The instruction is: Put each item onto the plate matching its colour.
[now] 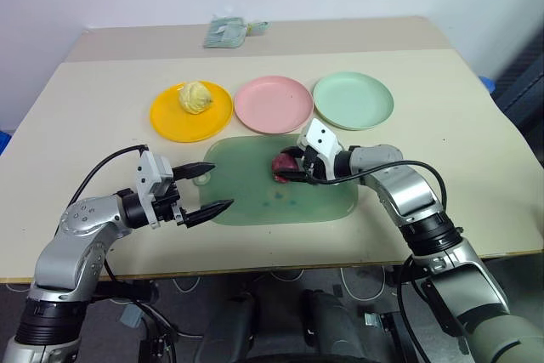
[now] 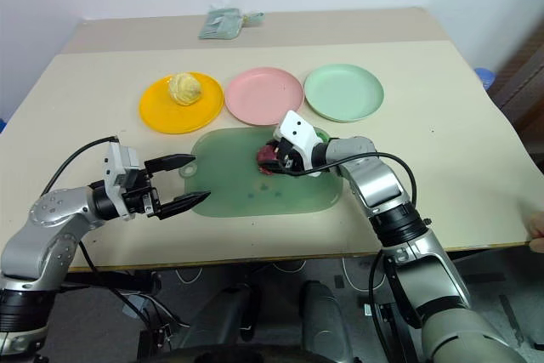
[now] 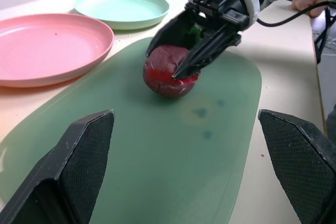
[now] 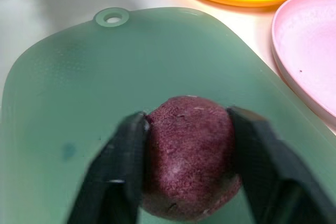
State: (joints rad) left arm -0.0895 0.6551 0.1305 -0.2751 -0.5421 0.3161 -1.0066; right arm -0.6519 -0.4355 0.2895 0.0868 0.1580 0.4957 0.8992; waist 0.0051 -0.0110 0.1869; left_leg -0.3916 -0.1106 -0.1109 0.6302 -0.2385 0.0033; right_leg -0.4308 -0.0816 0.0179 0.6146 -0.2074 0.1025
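1. Right gripper [image 4: 186,174]: fingers pinching the dark red ball [image 4: 190,156] from both sides, pads touching its flanks about mid-height, ball sitting on the green mat [image 4: 63,93]
2. Left gripper [image 1: 206,189]: jaws spread wide, holding nothing, hovering level at the mat's near-left edge, well apart from the ball
3. Judging by look: ball lumpy, matte and rough-skinned, likely light and somewhat soft, so unlikely to slip but liable to dent or roll under a squeeze off centre; best held across its widest part, as now
4. Beyond the mat: pink plate [image 1: 274,104] bare and just past the mat's far edge, probably the target for the red ball
5. Yellow-orange plate [image 1: 191,111] to its left already carrying the pale yellow ball [image 1: 195,97]; pale green plate [image 1: 353,100] to its right bare
6. Dark green ball: a glimpse of green behind the right fingers in the left wrist view, too hidden to call
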